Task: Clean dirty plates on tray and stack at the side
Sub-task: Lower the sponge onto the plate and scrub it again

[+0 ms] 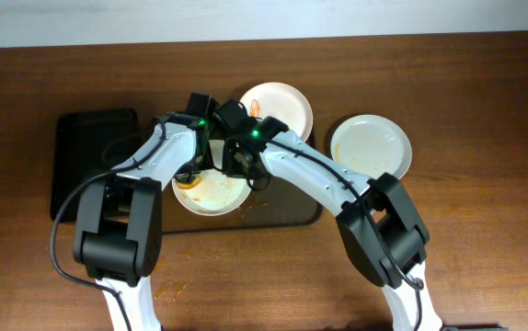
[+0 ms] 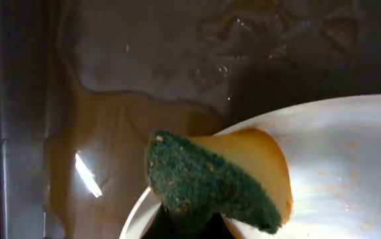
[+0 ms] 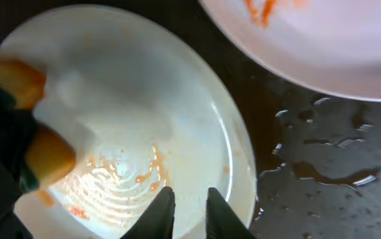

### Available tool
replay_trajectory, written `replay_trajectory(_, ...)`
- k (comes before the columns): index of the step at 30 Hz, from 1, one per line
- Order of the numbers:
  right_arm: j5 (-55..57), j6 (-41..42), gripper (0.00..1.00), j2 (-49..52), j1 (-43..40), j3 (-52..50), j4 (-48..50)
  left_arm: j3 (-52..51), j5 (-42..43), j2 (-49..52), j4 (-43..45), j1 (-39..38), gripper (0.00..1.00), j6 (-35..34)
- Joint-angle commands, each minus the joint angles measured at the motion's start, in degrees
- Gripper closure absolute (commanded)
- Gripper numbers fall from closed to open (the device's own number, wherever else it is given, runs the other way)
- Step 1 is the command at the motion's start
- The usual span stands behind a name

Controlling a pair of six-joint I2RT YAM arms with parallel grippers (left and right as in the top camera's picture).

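Sponge (image 2: 210, 189) on plate (image 2: 350, 166) in tray (image 2: 144, 66)

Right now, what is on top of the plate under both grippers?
A green-and-yellow sponge is held by the left gripper on the plate near its rim, with orange smears toward the middle. The plate surface under the sponge is covered.
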Motion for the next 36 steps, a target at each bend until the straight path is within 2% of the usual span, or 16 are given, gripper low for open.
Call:
replay_trajectory(1, -7.72, -3.58, 0.78, 2.80, -2.10, -0.11, 0.50, -9.27, 3.65, 11.76, -0.33, 1.44, 0.99, -2.36)
replay_trajectory(4, -7.28, -3.76, 0.70, 3.48, -2.62, -0.42, -0.31, -9.25, 7.23, 11.76, -0.85, 1.44, 0.99, 1.64)
replay_trajectory(7, -6.88, -4.44, 0.69, 4.55, -3.39, -0.42, 0.37, -9.25, 7.37, 11.76, -0.70, 1.49, 1.00, 2.86)
replay_trajectory(8, -6.91, -7.30, 0.68, 4.55, -4.13, -0.39, 2.36, -9.25, 7.34, 11.76, -0.11, 1.49, 1.00, 4.15)
replay_trajectory(13, -12.55, -15.21, 0.66, 4.15, -7.04, 0.70, 5.05, -9.25, 7.15, 11.76, 10.56, 1.49, 0.99, 14.51)
replay_trajectory(16, -10.29, -17.62, 0.64, 2.32, -7.17, 1.03, 5.05, -9.25, 6.91, 11.76, 14.19, 1.49, 1.00, 19.34)
replay_trajectory(22, -5.77, -18.78, 0.64, 1.92, -7.17, 1.01, 5.44, -9.25, 4.13, 11.76, 14.32, 1.49, 1.00, 19.58)
replay_trajectory(36, -6.40, -18.73, 0.63, -2.29, -7.91, 1.44, 4.20, -9.25, 4.17, 11.76, 14.27, 1.49, 1.00, 19.54)
